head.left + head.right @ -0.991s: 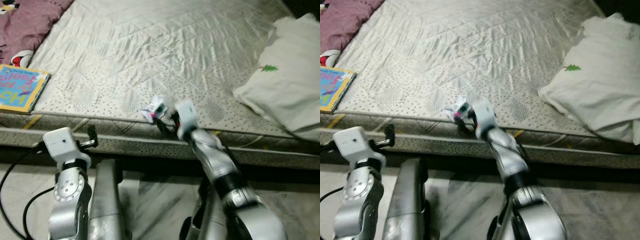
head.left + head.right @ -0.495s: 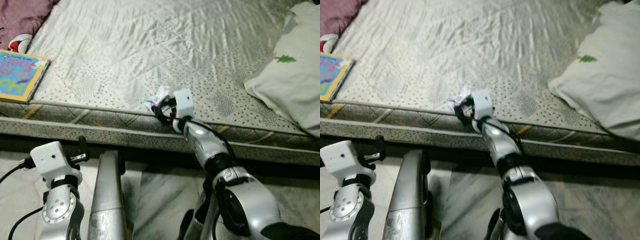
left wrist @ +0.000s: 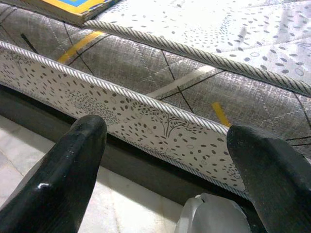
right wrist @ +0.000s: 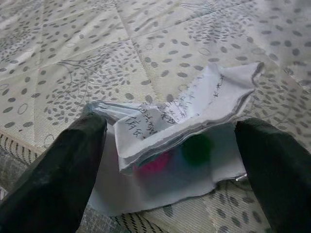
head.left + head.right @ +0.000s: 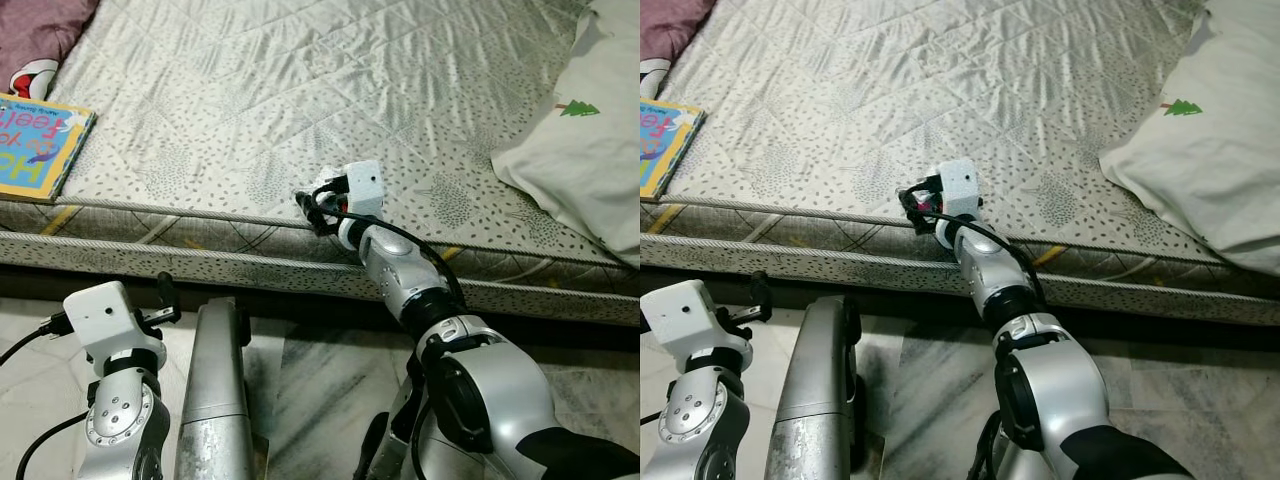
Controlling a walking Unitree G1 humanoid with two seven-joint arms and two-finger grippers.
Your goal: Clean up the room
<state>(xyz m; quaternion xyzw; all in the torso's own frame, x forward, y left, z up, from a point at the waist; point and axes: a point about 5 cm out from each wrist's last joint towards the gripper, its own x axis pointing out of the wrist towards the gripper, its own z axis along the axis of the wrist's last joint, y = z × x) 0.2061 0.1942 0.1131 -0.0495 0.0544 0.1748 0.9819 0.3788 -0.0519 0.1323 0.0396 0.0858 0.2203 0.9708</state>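
Crumpled paper wrapper (image 4: 180, 141) sits at mattress (image 5: 300, 90) front edge, between spread fingers of right gripper (image 4: 170, 160), not clamped. Left gripper (image 3: 170, 160) open, low beside mattress side. Book (image 5: 40, 150) at left edge.

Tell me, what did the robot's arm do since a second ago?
The right claw reached forward onto the mattress edge and now has its open fingers on either side of the crumpled wrapper, not yet squeezing it. The wrapper, book and pillow lie where they were. The left claw still hangs open by the bed's side.
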